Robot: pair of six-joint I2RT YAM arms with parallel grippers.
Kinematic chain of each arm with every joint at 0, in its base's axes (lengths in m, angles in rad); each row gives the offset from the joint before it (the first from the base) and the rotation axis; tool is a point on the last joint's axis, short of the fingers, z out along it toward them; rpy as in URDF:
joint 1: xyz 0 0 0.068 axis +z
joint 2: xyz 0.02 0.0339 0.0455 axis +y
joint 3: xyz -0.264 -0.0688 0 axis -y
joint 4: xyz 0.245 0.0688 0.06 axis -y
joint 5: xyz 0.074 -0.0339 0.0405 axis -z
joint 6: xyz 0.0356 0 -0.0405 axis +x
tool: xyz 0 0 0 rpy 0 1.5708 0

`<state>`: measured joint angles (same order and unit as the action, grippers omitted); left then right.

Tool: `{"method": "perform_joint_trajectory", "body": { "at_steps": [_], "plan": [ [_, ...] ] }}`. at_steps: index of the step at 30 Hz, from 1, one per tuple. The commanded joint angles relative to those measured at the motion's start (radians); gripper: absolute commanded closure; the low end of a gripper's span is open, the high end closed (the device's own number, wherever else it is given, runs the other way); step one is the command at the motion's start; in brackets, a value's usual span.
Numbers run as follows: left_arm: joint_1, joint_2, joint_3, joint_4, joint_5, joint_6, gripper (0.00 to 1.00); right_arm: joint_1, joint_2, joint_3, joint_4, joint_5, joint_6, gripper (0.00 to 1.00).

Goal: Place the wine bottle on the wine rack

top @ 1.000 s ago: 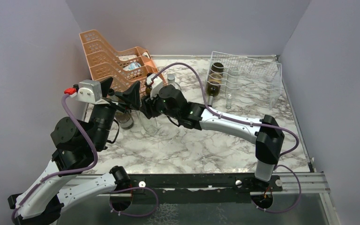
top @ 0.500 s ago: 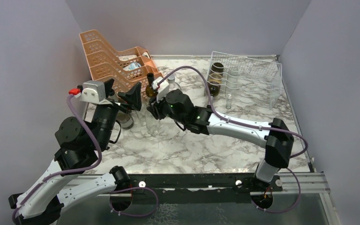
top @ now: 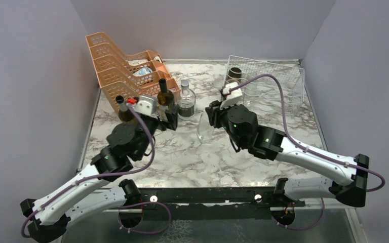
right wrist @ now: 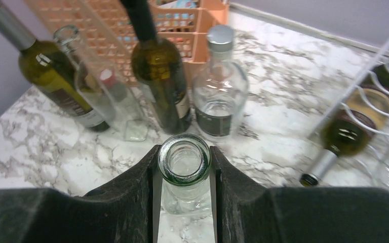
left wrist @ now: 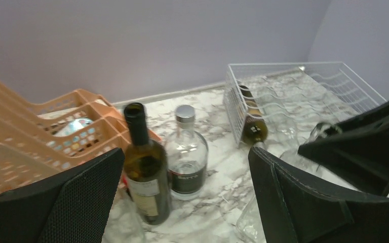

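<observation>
My right gripper [top: 214, 115] [right wrist: 184, 177] is shut on the neck of a clear glass wine bottle [top: 204, 130] [right wrist: 184, 163], which hangs mouth-up over the middle of the marble table. The silver-white wire wine rack [top: 278, 83] [right wrist: 385, 98] [left wrist: 334, 81] stands to the back right. A dark bottle [right wrist: 347, 132] [left wrist: 252, 129] lies in its left cradle. My left gripper [top: 168, 120] [left wrist: 182, 202] is open and holds nothing. It faces an upright dark green bottle [left wrist: 144, 169] [top: 164, 95] and a squat clear capped bottle [left wrist: 186, 157] [top: 185, 102].
Orange stacked trays [top: 116, 66] [right wrist: 182, 20] [left wrist: 30, 136] fill the back left corner. An olive-green bottle [right wrist: 55, 71] [top: 124, 109] and a slim clear bottle [right wrist: 99, 88] stand in front of them. Grey walls close in the table's sides and back.
My right gripper has closed on the clear bottle's neck and carried it from beside the trays to the right, toward the rack. My left arm has dropped lower and swung forward.
</observation>
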<state>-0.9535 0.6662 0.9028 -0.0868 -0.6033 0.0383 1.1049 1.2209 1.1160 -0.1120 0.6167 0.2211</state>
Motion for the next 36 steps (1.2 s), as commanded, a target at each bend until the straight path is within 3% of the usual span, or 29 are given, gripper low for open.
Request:
{"method": "perform_joint_trajectory", "body": {
  "at_steps": [1, 7, 18, 22, 27, 32, 36],
  "plan": [
    [-0.005, 0.079, -0.169, 0.219, 0.23, -0.09, 0.01, 0.004, -0.105, -0.02, -0.146, 0.188, 0.138, 0.84],
    [-0.005, 0.234, -0.341, 0.541, 0.556, -0.131, 0.01, 0.004, -0.195, 0.0, -0.3, 0.218, 0.218, 0.84],
    [-0.005, 0.498, -0.363, 0.77, 0.972, 0.011, 0.01, 0.003, -0.274, 0.043, -0.395, 0.135, 0.261, 0.84],
    [-0.005, 0.567, -0.348, 0.814, 1.015, 0.025, 0.01, 0.003, -0.303, 0.047, -0.378, 0.082, 0.246, 0.85],
    [-0.005, 0.636, -0.323, 0.862, 0.95, 0.007, 0.02, 0.003, -0.34, 0.038, -0.352, 0.013, 0.235, 0.85],
    [-0.005, 0.658, -0.337, 0.956, 0.918, 0.029, 0.17, 0.004, -0.373, 0.029, -0.357, -0.017, 0.241, 0.85],
    [-0.005, 0.661, -0.344, 0.991, 0.919, 0.099, 0.43, 0.003, -0.393, 0.041, -0.385, -0.067, 0.246, 0.83]
  ]
}}
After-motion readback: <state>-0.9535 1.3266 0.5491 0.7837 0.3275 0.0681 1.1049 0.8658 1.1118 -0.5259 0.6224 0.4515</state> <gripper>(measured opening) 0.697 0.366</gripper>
